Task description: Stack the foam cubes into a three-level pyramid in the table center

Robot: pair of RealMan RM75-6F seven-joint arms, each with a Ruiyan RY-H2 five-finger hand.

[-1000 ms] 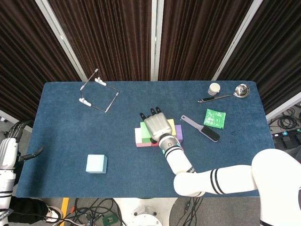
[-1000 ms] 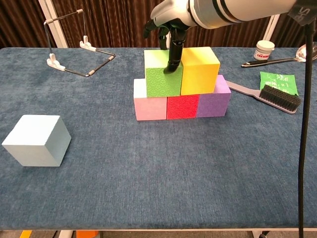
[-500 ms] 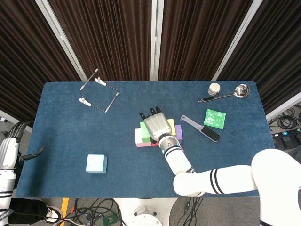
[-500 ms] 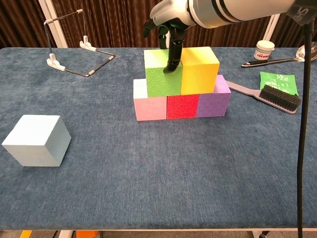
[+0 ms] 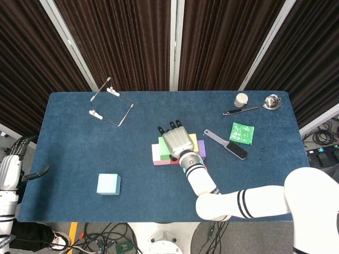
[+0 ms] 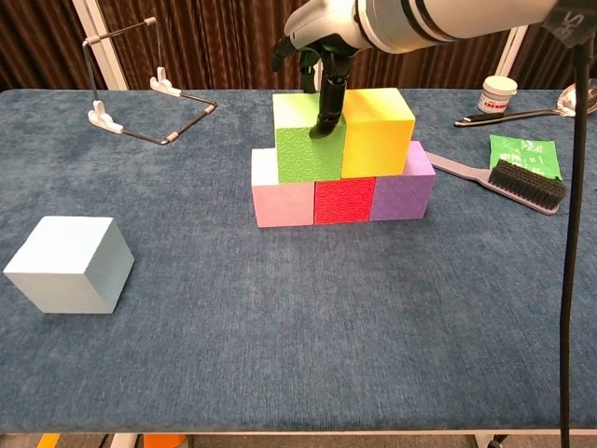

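Foam stack: I see a bottom row of three cubes near the middle of the blue table (image 6: 280, 373), pink cube (image 6: 284, 203) at one end, red cube (image 6: 343, 200) in the middle, purple cube (image 6: 403, 189) at the other end, all touching side by side.
Second level: my green cube (image 6: 308, 149) sits over the pink and red ones, and the yellow cube (image 6: 377, 131) stands touching it, over the red and purple ones.
Right hand: my right hand (image 6: 317, 42) hangs directly above the second level; from the head view it (image 5: 177, 141) covers most of the green and yellow tops.
Fingers: one dark finger (image 6: 328, 103) points straight down along the seam between green and yellow, its tip resting at the front edge where they meet; the others are spread a little and hold nothing.
Last cube: the pale blue cube (image 6: 70, 264) lies alone, well apart from the stack, toward the near edge of the table on the pink cube's side.
Left hand: I can make out only a bit of the left arm (image 5: 8, 180) beyond the table edge in the head view; the hand itself does not show.
Beyond the stack: a wire frame (image 6: 140, 89) stands toward the far corner on the pink cube's side.
Past the purple cube: a brush (image 6: 522, 180) lies near the stack, with a green packet (image 6: 520, 149) just behind it, then a small jar (image 6: 496, 94) and a ladle (image 5: 254, 107) farther off.
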